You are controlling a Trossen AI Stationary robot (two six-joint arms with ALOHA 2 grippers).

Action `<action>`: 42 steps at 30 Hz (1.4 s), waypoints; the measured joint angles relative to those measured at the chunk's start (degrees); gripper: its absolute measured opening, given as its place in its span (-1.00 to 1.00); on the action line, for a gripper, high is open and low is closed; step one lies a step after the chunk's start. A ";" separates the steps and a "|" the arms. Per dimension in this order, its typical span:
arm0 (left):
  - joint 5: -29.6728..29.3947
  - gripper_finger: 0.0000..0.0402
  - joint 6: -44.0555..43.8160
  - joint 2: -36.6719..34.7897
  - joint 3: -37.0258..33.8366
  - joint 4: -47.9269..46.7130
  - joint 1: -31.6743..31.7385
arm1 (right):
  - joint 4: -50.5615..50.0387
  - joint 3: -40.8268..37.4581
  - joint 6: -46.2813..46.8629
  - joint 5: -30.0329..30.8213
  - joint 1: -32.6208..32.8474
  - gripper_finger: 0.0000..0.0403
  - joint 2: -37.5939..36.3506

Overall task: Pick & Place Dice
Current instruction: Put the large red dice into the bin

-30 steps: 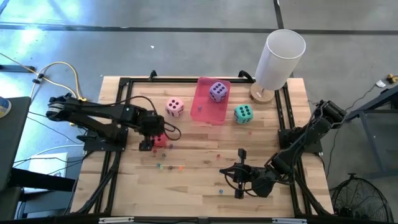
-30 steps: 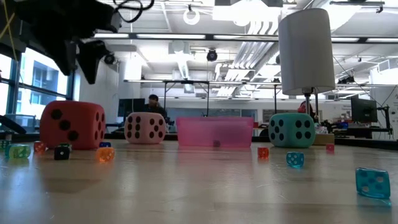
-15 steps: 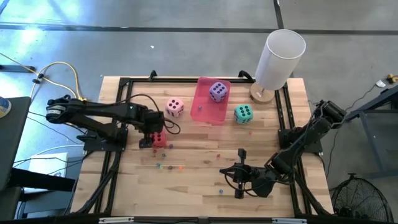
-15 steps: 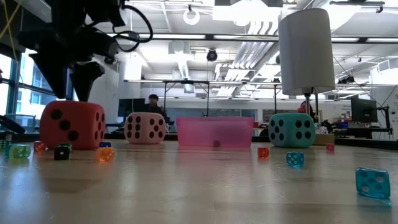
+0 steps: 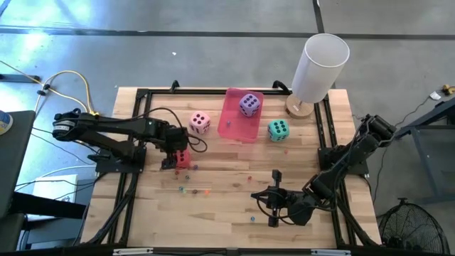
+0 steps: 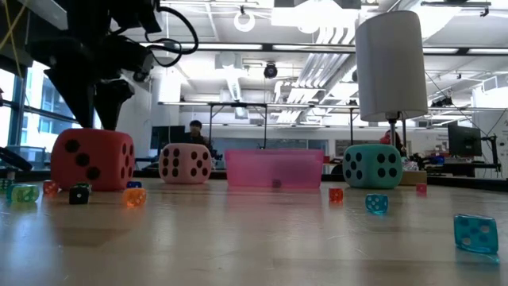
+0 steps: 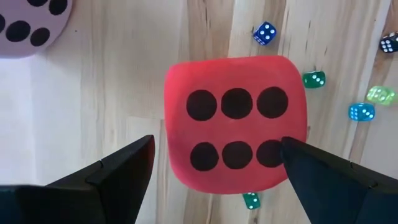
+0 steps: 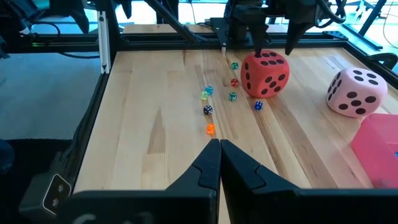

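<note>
While the left arm's jaws (image 7: 214, 165) hang spread wide over the soft red cube die with dark pips (image 7: 236, 130), one finger to each side and neither seen to touch it, the step in hand looks like the approach to a grasp. In the high view this die (image 5: 182, 158) sits left of centre on the pale wooden surface (image 5: 227, 213), with the left arm reaching in from the left edge of the frame.

The next move, as I judge it, calls for a short descent until the fingers bracket the cube's flanks, then a squeeze. The cube looks spongy, so it should yield a little and grip well. Small translucent coloured dice (image 7: 265, 33) lie scattered just beside it and could be nudged.

The red die shows six pips upward in the left wrist view, with rounded corners. The pink die (image 5: 200, 122) stands near it toward upper centre; the purple die (image 5: 248, 104) rests inside the pink translucent rectangular tray (image 5: 233, 129); the teal die (image 5: 278, 129) is just right of that tray.

The right arm's jaws (image 8: 219, 149) wait at lower centre-right, pressed together and empty.
</note>
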 joint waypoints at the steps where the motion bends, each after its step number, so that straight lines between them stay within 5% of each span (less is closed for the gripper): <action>1: -0.03 0.69 -0.02 0.00 0.00 0.14 -0.25 | 0.00 0.00 0.00 0.02 0.01 -0.99 0.00; 12: -2.97 0.69 -2.82 0.00 0.00 2.80 -5.28 | -0.02 0.00 0.00 0.17 -0.01 -0.99 0.00; 42: -3.77 0.69 -5.82 0.00 -0.74 5.64 -5.35 | -2.97 0.00 3.04 0.26 -0.01 -0.99 0.00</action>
